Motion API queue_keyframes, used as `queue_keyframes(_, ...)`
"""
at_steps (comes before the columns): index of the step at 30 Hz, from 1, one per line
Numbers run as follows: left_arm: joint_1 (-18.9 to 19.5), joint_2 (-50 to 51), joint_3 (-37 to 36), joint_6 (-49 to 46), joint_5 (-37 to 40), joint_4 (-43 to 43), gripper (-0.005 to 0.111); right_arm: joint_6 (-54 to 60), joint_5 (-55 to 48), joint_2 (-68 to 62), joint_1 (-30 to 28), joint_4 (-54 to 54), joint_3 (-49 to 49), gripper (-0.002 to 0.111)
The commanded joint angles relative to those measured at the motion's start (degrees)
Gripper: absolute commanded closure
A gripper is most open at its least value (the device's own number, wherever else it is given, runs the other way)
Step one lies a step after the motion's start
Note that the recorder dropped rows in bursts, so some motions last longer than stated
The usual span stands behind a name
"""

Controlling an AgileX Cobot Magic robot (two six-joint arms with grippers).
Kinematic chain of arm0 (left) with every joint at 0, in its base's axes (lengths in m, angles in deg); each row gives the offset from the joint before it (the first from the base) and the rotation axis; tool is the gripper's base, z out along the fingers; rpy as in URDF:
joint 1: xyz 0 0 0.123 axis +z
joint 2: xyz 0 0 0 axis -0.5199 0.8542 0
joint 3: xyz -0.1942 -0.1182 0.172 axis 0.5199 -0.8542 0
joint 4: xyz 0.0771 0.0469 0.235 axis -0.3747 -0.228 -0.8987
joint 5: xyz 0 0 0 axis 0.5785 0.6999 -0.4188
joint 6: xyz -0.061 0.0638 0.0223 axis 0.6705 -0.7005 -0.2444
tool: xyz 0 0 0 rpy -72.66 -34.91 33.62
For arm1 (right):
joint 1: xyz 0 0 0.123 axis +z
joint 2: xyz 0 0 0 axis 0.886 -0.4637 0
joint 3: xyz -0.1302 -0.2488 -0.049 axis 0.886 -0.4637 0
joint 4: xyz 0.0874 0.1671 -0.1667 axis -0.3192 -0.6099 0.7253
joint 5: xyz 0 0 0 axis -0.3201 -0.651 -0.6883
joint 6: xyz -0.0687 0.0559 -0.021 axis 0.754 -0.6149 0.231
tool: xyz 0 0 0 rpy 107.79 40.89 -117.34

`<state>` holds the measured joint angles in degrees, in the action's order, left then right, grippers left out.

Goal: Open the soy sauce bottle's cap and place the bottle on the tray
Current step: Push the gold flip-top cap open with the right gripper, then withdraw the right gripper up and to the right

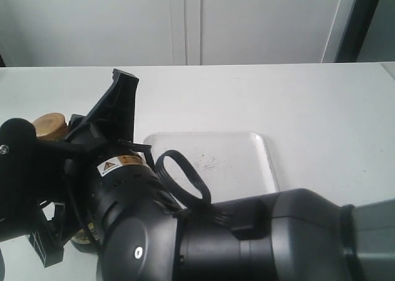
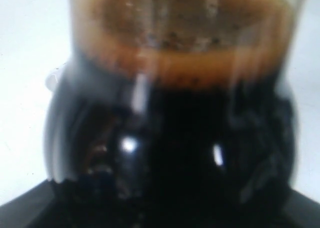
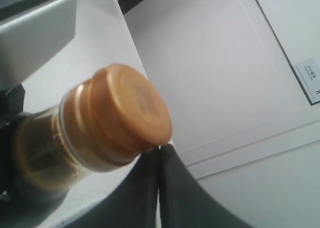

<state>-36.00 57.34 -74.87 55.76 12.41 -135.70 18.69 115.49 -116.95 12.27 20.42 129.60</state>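
Fingertips (image 3: 160, 150) of my right gripper are pressing together under the cap (image 3: 127, 110) rim. I am levering upward gently while the left gripper holds the bottle (image 2: 170, 138).

Setting: a plain indoor test room, lab-like rather than domestic. A bare white bench (image 1: 321, 102) fills the exterior view, its far edge meeting a wall of flat white panels (image 1: 92, 21) with narrow vertical seams. A dark upright strip (image 1: 361, 21) stands beyond the far right corner. The right wrist view shows the same pale panelled wall (image 3: 225, 77) with a small printed label (image 3: 310, 77), text unreadable. No kitchen fittings show; the one white tray (image 1: 259, 163) sits near the bench's middle among black robot arm housings (image 1: 247, 244).
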Motion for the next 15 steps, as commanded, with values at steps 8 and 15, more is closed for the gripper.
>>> queue_keyframes(8, -0.17, 0.06, -0.16, -0.31, 0.26, -1.57, 0.107, 0.95, -3.33, 0.30, 0.96, 0.96, 3.79, 0.108)
queue_keyframes(15, -0.17, 0.06, -0.16, -0.31, 0.26, -1.57, 0.107, 1.98, -6.66, 0.30, 0.96, 1.34, 7.85, 0.108)
